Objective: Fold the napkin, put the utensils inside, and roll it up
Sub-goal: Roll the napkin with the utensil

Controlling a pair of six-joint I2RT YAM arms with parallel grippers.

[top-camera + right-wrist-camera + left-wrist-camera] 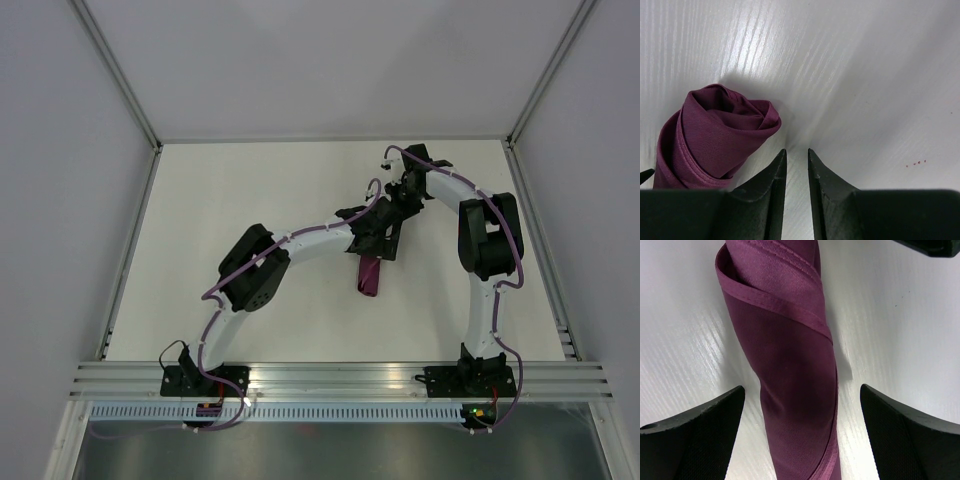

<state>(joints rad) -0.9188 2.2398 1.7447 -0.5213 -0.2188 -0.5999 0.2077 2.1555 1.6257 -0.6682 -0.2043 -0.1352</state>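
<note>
The magenta napkin (369, 278) lies rolled into a tight tube on the white table. The knife is hidden; no part of it shows. My left gripper (376, 246) is open, its jaws straddling the roll (790, 365) with a clear gap on each side, not touching it. My right gripper (400, 196) hovers just beyond the roll's far end. In the right wrist view its fingers (771, 185) stand almost together with a thin slit of bare table between them, holding nothing. The roll's spiral end (715, 135) lies just left of them.
The white table (230, 210) is fenced by a metal rail (340, 378) at the near edge and grey walls on the other sides. Both arms meet over the table's middle right. A dark part of the right gripper (935, 246) shows in the left wrist view.
</note>
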